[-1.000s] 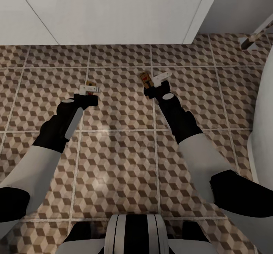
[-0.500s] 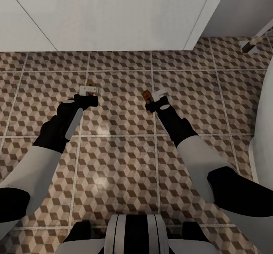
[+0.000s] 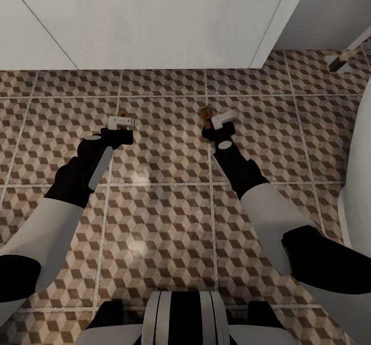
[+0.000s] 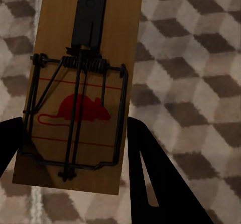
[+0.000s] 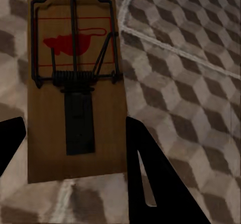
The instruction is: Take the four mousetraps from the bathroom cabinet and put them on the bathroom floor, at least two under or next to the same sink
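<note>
Brown, beige and cream cube-patterned square tiles with pale grout lines make up the bathroom floor [image 3: 165, 221] beneath us. Our left end effector [image 3: 122, 124] is closed on a small flat rectangular brown wooden mousetrap [image 3: 122, 114] with dark metal parts; in the left wrist view this left mousetrap [image 4: 80, 88] sits between the two dark fingers [image 4: 150, 179], its wire spring and a red mouse print facing the camera, with floor tiles behind it.

Our right end effector [image 3: 215, 122] grips a second small brown wooden mousetrap [image 3: 206, 113], which in the head view lies over a grout line. In the right wrist view that right mousetrap [image 5: 75, 78] is likewise pinched between the dark fingers [image 5: 150, 174], wire bar and red print showing. We cannot tell whether either trap touches the tiles.

Both arms reach forward, well apart from each other. Ahead stands the plain white flat-fronted vanity unit [image 3: 154, 20] of the sink, near both traps. At the right edge we see a curved white fixture [image 3: 360, 154].
</note>
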Controlling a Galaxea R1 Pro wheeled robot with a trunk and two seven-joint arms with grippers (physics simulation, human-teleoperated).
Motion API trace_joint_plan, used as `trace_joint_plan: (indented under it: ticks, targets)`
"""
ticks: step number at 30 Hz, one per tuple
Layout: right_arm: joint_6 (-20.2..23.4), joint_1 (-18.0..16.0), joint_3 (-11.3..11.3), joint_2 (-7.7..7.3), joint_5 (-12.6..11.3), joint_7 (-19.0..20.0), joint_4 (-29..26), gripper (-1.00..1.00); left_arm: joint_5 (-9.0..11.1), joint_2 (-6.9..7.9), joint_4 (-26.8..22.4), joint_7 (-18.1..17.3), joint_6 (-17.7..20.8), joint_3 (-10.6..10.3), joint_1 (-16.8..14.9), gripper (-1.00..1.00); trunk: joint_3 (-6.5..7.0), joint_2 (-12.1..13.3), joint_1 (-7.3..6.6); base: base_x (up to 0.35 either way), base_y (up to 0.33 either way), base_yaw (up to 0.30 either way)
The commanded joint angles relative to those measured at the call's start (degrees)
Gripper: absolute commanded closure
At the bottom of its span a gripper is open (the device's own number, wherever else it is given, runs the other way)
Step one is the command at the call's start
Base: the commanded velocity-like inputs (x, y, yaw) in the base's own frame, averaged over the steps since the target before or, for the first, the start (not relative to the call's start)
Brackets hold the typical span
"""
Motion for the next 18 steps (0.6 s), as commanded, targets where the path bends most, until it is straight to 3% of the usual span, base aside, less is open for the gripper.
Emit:
trace_joint_plan:
  ticks: [1,6,9,14,18]
  targets:
    - [-0.1,0.0,0.2,0.00,0.5,-2.4,0.0,1.00,0.4,0.10,-0.1,0.5,0.2,-0.2,0.0,1.00,-0.03,0.0,-0.01,0.000,0.000,0.000]
    - [-0.9,0.0,0.4,0.00,0.5,-12.1,0.4,1.00,0.4,0.14,0.0,0.5,0.2,-0.2,0.0,1.00,-0.03,0.0,-0.01,0.000,0.000,0.000]
    - [-0.9,0.0,0.3,0.00,0.4,-13.4,0.4,1.00,0.4,0.15,-0.1,0.5,0.3,-0.2,0.0,1.00,-0.03,0.0,-0.01,0.000,0.000,0.000]
    - [-0.6,0.0,0.1,0.00,0.4,-3.2,0.4,1.00,0.5,0.15,-0.2,0.5,0.3,-0.2,0.0,1.00,-0.03,0.0,-0.01,0.000,0.000,0.000]
    - [0.0,0.1,0.0,0.00,0.4,1.4,0.4,1.00,0.5,0.15,-0.2,0.5,0.3,-0.2,0.1,1.00,-0.03,0.0,-0.01,0.000,0.000,0.000]
